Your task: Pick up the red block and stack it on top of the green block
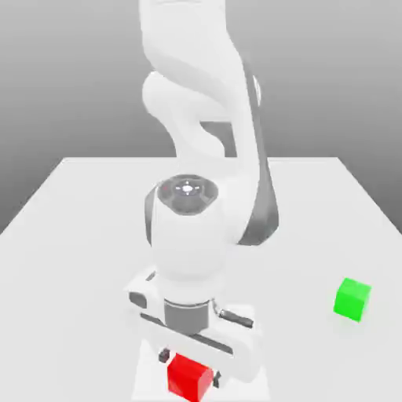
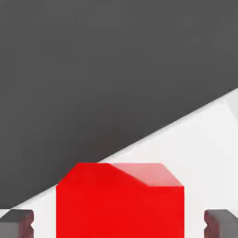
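Observation:
The red block (image 1: 190, 378) sits on the white table (image 1: 78, 212) close to its near edge, right under my hand. My gripper (image 1: 188, 363) is lowered around it and stands open. In the hand view the red block (image 2: 120, 204) lies between my gripper (image 2: 119, 224), with a clear gap of table on each side between the block and the dark fingertips (image 2: 17, 224). The green block (image 1: 352, 299) rests on the table towards the exterior view's right, well apart from the red one.
The arm's white body (image 1: 192, 228) rises over the middle of the table. In the hand view the table's edge (image 2: 153, 132) runs just past the red block, with dark floor beyond it.

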Tool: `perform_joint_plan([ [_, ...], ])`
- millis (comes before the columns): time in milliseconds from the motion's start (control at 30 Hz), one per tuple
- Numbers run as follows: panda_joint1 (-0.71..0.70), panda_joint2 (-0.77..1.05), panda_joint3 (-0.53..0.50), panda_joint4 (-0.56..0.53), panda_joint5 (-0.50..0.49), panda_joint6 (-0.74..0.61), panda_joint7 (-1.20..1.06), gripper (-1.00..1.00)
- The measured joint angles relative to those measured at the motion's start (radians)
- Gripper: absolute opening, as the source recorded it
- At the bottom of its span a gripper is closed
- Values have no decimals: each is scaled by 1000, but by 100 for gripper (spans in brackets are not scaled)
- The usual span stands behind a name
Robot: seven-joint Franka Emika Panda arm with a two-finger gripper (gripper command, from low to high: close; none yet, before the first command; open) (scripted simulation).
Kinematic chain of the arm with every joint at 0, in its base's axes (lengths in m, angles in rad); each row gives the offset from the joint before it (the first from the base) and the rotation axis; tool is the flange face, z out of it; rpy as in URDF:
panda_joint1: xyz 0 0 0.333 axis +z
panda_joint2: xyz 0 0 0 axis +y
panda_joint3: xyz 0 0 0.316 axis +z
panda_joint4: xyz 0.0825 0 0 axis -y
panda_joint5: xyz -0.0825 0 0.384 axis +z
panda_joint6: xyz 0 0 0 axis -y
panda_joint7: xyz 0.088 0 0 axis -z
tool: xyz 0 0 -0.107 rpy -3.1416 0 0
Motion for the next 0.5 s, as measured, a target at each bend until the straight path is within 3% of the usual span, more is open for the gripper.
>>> perform_joint_plan([
  [133,1,7,-1,1,-2,6,2,-100],
  [300,-15,-146,33,-25,50,-120,-31,-100],
  [500,128,-252,160,-96,79,-153,126,-100],
])
